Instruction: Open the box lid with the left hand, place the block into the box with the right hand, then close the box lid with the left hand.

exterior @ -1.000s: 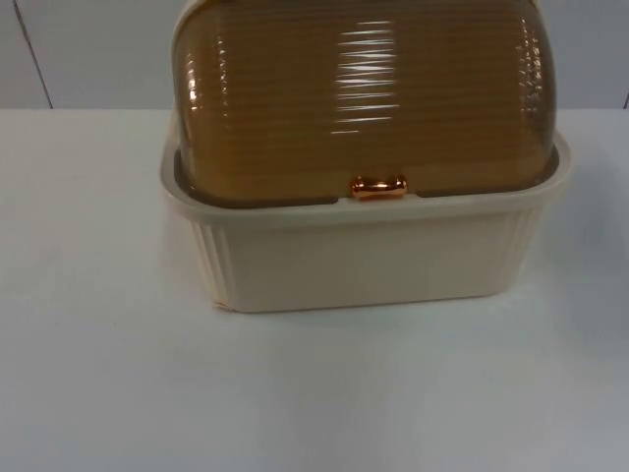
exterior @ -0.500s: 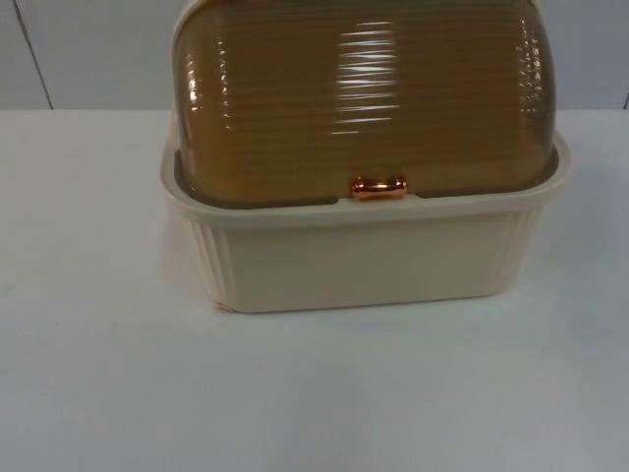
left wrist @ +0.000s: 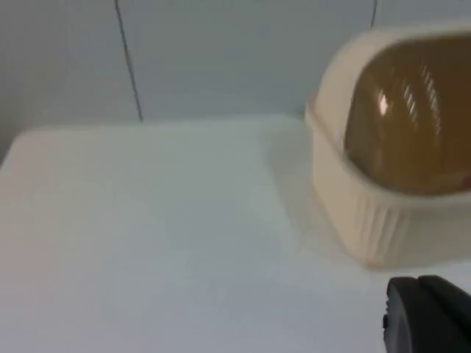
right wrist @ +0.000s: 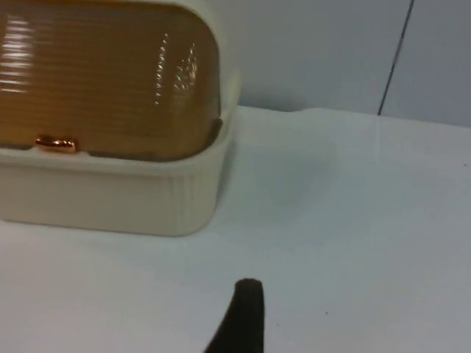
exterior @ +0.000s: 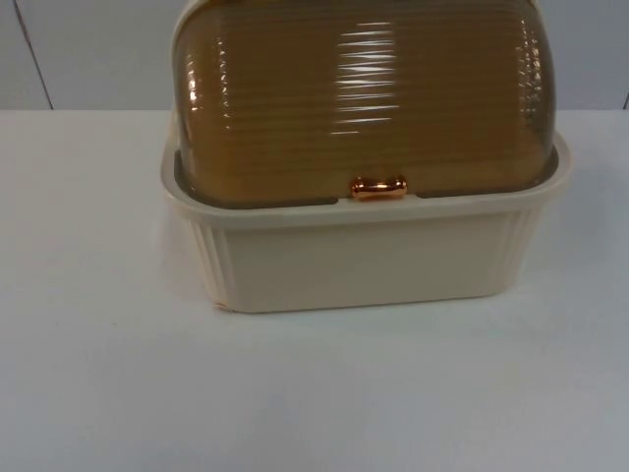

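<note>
Currently ribbed cream box (exterior: 364, 261) with shut amber dome lid (exterior: 364, 98), copper handle (exterior: 378, 187), near table (exterior: 98, 374) back edge; wrist views add one fingertip each, left gripper (left wrist: 430, 316), right gripper (right wrist: 243, 316), jaws unclear.

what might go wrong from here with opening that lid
The amber lid is shut and its only grip is the small copper handle, so the right gripper may slip off it. The cream box stands loose on the table and may slide when pulled.
</note>
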Robot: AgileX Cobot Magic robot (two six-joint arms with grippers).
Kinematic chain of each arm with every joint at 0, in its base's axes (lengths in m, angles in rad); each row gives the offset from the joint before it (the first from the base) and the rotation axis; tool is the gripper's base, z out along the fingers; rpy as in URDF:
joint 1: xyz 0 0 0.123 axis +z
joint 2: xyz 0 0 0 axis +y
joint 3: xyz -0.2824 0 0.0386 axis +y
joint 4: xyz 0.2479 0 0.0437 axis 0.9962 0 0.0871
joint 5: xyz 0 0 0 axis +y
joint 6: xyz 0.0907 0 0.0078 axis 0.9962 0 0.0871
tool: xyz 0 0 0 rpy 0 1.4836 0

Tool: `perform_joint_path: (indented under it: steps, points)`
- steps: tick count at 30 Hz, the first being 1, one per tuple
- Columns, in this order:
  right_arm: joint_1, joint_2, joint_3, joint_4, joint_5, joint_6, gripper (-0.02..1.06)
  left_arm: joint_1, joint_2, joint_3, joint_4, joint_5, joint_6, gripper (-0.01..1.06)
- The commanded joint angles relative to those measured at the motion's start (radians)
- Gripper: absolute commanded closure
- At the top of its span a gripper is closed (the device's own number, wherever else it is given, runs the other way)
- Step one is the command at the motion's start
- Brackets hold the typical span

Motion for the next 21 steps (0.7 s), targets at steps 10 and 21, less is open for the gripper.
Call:
perform_joint_path:
  steps: [10,21]
  points:
    - [-0.003,-0.003,0.085,-0.042,0.012,0.031,0.3,-0.003,-0.002,0.081,0.158,0.076,-0.101,1.05]
    - [-0.003,-0.003,0.097,-0.036,0.015,0.031,0.3,-0.003,-0.002,0.113,0.139,0.007,-0.126,1.05]
